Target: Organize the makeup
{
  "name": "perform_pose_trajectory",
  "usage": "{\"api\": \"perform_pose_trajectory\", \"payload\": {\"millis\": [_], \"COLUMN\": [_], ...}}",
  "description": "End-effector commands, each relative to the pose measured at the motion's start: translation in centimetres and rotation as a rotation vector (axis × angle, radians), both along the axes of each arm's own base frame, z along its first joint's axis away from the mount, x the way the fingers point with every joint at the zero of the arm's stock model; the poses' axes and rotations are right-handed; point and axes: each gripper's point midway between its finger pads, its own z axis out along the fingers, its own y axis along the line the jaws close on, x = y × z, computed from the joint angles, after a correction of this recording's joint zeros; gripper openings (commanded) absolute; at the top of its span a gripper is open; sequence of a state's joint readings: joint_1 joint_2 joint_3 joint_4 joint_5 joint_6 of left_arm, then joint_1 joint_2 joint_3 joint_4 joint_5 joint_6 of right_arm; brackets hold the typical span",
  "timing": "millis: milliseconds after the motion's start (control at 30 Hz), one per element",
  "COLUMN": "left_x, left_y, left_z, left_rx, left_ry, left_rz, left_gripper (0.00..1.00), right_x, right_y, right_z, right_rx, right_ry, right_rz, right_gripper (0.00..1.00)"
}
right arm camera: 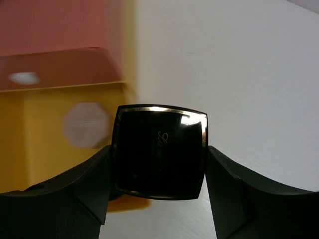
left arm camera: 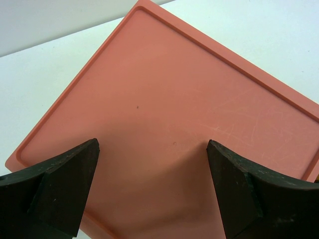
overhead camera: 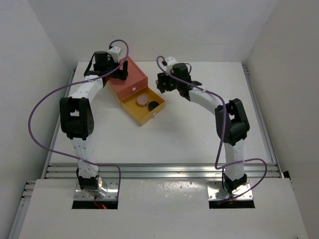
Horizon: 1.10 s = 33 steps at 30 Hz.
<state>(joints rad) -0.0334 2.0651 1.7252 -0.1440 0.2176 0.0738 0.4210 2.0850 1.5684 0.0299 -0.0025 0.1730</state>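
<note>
While the right gripper (right arm camera: 158, 165) clamps the black squarish compact (right arm camera: 158, 149) by its side edges, at two o'clock of the yellow drawer (overhead camera: 149, 117), it looks light, rigid and glossy (so slippery); the left gripper (left arm camera: 152, 149) gapes wide over the orange box (left arm camera: 164, 99)

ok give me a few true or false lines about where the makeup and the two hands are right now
1. The right hand grips a black square compact. True.
2. The yellow drawer is shut. False: it stands pulled out of the orange box.
3. An octagonal peach compact and a black round disc lie in the yellow drawer. True.
4. The left hand holds a white tube. False: it is open and empty, over the top of the orange box.
</note>
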Motion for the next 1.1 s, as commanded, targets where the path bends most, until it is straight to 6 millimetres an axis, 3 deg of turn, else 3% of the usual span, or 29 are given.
{"api": "perform_pose_trajectory", "payload": {"millis": [0,33,100,133,200,367,700,800,933,1067], "left_x": [-2.6,-2.6,-2.6,-2.6,-2.6,-2.6,-2.7,-2.5,-2.5,-2.5], "left_y": [1.2,1.2,1.2,1.2,1.1,0.9,0.6,0.4,0.4,0.8], "left_z": [-6.8,-6.8,-6.8,-6.8,-6.8,-6.8,-7.3,-7.4,-7.4,-7.4], "left_rx": [0.055,0.055,0.055,0.055,0.049,0.044,0.034,0.029,0.022,0.015], "left_ry": [0.214,0.214,0.214,0.214,0.214,0.214,0.224,0.224,0.226,0.226], "left_rz": [0.033,0.033,0.033,0.033,0.026,0.018,0.003,-0.005,0.0,0.002], "left_gripper": [0.95,0.95,0.95,0.95,0.95,0.95,0.95,0.95,0.95,0.95], "right_x": [-2.8,-3.7,-6.0,-6.4,-7.3,-8.8,-10.0,-10.2,-10.5,-9.9], "right_y": [8.1,9.8,13.6,14.4,16.1,17.5,17.4,16.9,16.6,16.8], "right_z": [5.0,3.7,4.3,2.5,1.4,-1.8,-6.2,-6.8,-8.1,-8.1], "right_rx": [0.092,0.101,0.149,0.14,0.138,0.11,0.023,0.013,-0.006,-0.01], "right_ry": [-0.101,-0.073,-0.059,-0.026,-0.022,0.031,0.137,0.158,0.187,0.179], "right_rz": [0.325,0.381,0.532,0.551,0.574,0.579,0.566,0.559,0.548,0.544], "right_gripper": [0.32,0.32,0.32,0.32,0.31,0.28,0.28,0.33,0.43,0.69]}}
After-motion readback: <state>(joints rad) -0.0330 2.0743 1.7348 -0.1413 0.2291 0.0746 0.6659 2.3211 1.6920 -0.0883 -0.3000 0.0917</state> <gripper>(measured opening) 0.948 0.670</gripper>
